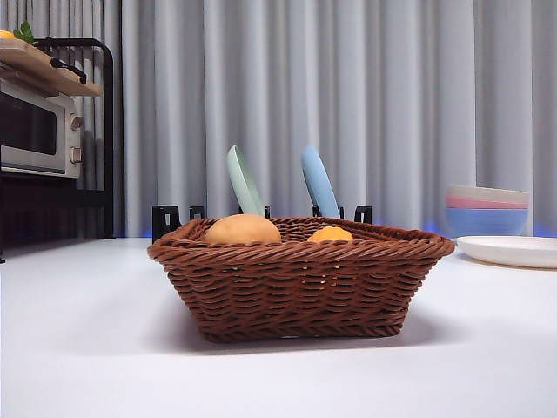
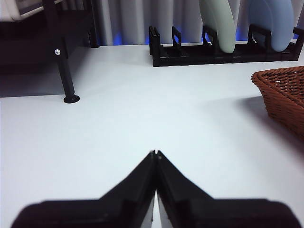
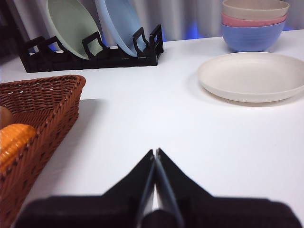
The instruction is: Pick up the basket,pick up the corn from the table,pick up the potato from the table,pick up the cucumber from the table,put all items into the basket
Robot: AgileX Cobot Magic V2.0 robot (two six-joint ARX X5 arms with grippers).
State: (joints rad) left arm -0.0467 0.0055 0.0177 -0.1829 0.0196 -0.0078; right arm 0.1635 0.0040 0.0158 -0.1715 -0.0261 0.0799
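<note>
Basket (image 1: 300, 292): brown wicker, stands upright on the white table (image 1: 87, 348), centre of the front view. One corner of it shows in each of my wrist views.

Potato (image 1: 243, 230): tan, smooth, lies inside the basket; its top rises above the braided rim.

Corn (image 1: 331, 234): orange-yellow, lies inside the basket beside the potato, its top just above the rim. My right wrist view shows its ridged end against the basket's inner wall.

Cucumber: I cannot see it in any view.

My left gripper (image 2: 156, 153): jaws pressed together, grasping nothing, over bare table, the basket off to one side and apart from it.

My right gripper (image 3: 155, 151): jaws pressed together, grasping nothing, over bare table between the basket and the cream plate (image 3: 251, 76).

Black dish rack (image 3: 90, 54): behind the basket, holds a green plate (image 1: 244, 180) and a blue plate (image 1: 318, 181) on edge.

Stacked bowls (image 1: 486, 209): blue, pink, cream, beyond the cream plate.

Toaster oven (image 1: 35, 131): on a black stand, far corner.
</note>
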